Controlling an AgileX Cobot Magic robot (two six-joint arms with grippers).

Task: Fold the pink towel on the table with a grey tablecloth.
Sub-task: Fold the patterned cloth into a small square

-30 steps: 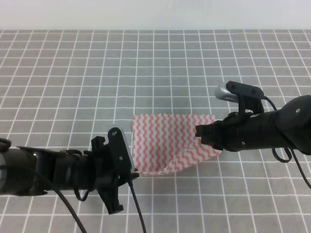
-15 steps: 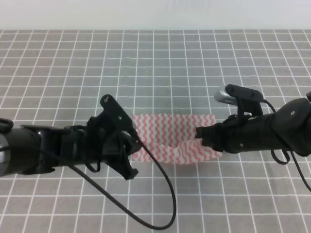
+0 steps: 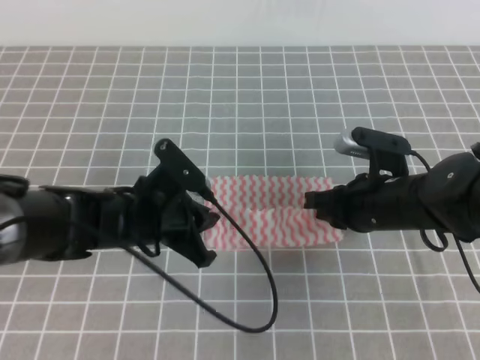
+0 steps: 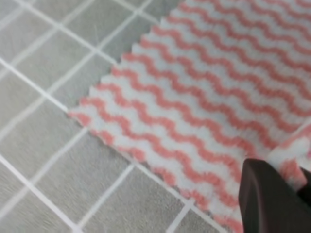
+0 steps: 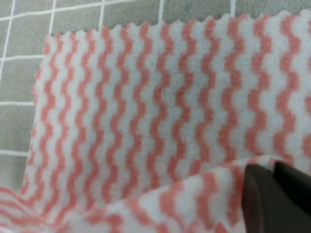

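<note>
The pink towel lies as a low, wide strip on the table with a grey tablecloth, its near part doubled over the rest. My left gripper is at the towel's left end and my right gripper at its right end. In the left wrist view the left gripper is shut on a raised fold of the towel, above the flat layer. The right wrist view shows the right gripper shut on a lifted fold of the towel in the same way.
The grey gridded cloth stretches on all sides of the towel. A black cable loops from the left arm over the table in front of the towel. A pale wall edge bounds the far side.
My left gripper has moved away from the front edge, carrying the towel's near edge over toward the far one. The towel has gone from a rumpled square to a narrower strip. My right gripper barely shifted.
</note>
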